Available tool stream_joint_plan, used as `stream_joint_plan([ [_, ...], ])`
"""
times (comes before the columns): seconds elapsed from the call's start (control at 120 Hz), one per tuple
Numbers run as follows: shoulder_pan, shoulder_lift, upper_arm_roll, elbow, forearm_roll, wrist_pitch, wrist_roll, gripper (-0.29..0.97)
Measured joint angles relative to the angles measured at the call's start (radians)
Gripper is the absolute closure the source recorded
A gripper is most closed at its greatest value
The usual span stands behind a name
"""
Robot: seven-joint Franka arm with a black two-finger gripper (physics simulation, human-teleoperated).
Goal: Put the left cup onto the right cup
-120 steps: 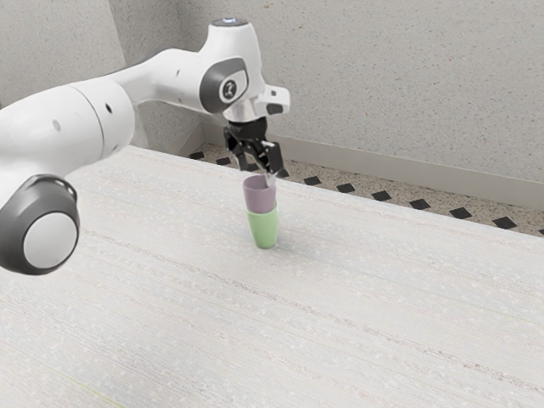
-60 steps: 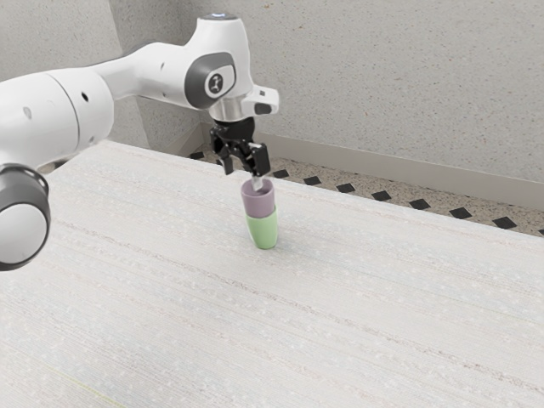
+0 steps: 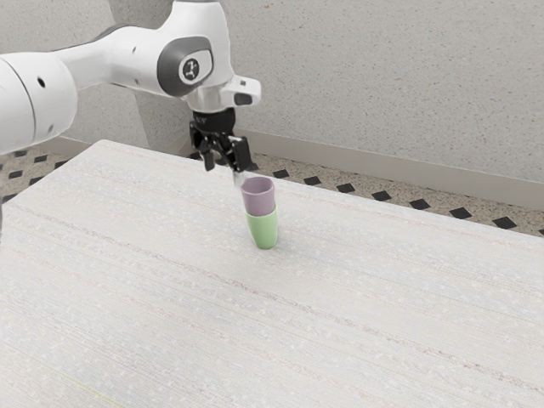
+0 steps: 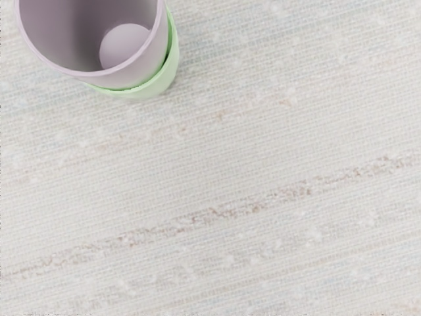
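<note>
Purple cup [image 3: 257, 195] nested upright in green cup [image 3: 263, 228] — gripper [image 3: 226, 165] above, toward exterior view's left, near rim; fingers apart, empty.

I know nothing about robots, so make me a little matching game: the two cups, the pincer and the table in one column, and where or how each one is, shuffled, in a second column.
Column one
1. purple cup
2. green cup
3. pincer
4. table

Column two
a. stands straight on the table, at the bottom of the stack
b. in the air, open and empty, above the cups toward the exterior view's left
c. nested in the mouth of the other cup
d. pale streaked surface under the stack

Pairs: 1-c, 2-a, 3-b, 4-d
</note>
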Motion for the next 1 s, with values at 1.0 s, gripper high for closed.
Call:
stream_joint_plan([
  [1.0,0.002,-0.232,-0.004,-0.082,0.001,-0.059,0.011,0.0],
])
